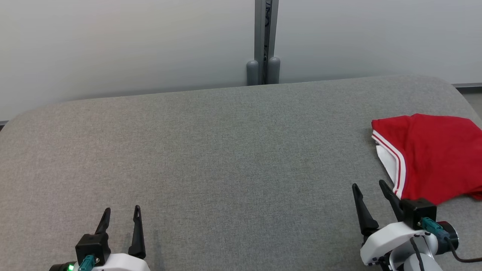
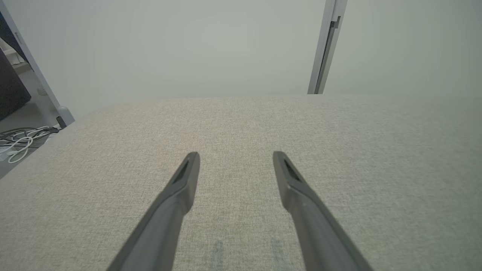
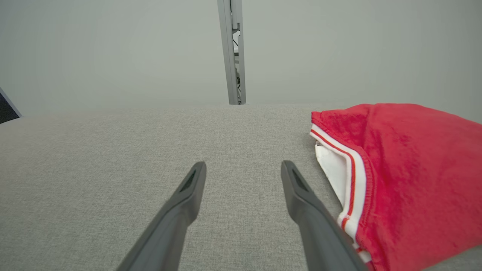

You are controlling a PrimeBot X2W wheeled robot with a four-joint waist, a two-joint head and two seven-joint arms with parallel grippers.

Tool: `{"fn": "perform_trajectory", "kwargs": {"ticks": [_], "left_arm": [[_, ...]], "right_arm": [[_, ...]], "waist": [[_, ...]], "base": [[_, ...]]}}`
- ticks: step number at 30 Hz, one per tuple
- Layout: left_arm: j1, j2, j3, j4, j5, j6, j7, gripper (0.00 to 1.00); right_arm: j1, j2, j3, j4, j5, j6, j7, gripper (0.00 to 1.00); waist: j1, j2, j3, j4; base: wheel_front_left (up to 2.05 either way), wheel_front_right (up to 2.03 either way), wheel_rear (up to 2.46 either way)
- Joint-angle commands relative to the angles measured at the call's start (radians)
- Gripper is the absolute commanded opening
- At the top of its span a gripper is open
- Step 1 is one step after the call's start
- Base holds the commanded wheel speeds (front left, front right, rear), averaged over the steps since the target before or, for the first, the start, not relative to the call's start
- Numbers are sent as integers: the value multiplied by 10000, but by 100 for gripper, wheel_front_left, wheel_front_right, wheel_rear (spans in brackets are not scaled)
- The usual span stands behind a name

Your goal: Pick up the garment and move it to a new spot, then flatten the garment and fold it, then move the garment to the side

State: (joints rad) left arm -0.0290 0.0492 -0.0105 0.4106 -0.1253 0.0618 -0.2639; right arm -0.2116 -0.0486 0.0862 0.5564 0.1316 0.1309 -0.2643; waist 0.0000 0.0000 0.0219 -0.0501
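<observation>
lying folded into a rough block, the red garment (image 1: 429,158) sits at the far right of the grey padded table (image 1: 226,150) in the head view, its right side cut by the picture's edge. a white band (image 1: 395,160) with 1 thin red stripe runs down its left edge, and a bit of white fabric shows beneath it. the right gripper (image 1: 367,183) stands at the lower right, its 2 dark fingers (image 1: 363,210) spread apart and pointing up the picture. the finger nearer the garment overlaps the lower end of the band, though i cannot tell whether it touches the cloth. the left gripper (image 1: 122,209) stands at the lower left, well apart from the garment, its 2 fingers spread too, over bare table. behind the table rises a pale wall (image 1: 113,45), split by a grey post (image 1: 266,37).

in the left wrist view the 2 fingers (image 2: 177,195) rise from the bottom edge, spread wide, with plain table between them. a bundle of white cables (image 2: 19,141) lies at the left, beyond the table's rounded corner.

in the right wrist view the 2 fingers (image 3: 180,210) are spread as well, with bare table between them. the garment lies just to the right of the right-hand finger, its band facing the gripper.
</observation>
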Motion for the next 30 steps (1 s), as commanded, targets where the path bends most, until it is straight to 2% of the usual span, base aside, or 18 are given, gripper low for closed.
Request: {"fn": "perform_trajectory", "kwargs": {"ticks": [1,18,21,22,26,30], "left_arm": [[-110,37,17,1,-68,25,4,100],[-114,38,-2,-38,-110,-18,4,100],[-119,37,-30,46,-336,-176,4,100],[-6,-4,-41,45,-341,-180,1,0],[124,-90,-36,370,-378,-184,48,0],[5,-89,124,389,-1097,-275,325,0]], "right_arm": [[-65,-56,17,19,58,-3,6,100],[-70,-58,-101,71,-71,-3,6,100],[-61,-55,-56,13,-84,-3,6,100],[-32,-2,-59,45,-73,0,0,0],[225,105,-78,320,-35,0,20,0],[210,105,-262,251,706,0,288,0]], "waist": [[0,0,1,0],[0,0,72,26],[0,0,89,21],[0,0,90,20],[0,0,92,21],[0,0,83,35]], "base": [[0,0,0],[0,0,0],[0,0,0],[0,0,0],[0,0,0],[0,0,0]]}}
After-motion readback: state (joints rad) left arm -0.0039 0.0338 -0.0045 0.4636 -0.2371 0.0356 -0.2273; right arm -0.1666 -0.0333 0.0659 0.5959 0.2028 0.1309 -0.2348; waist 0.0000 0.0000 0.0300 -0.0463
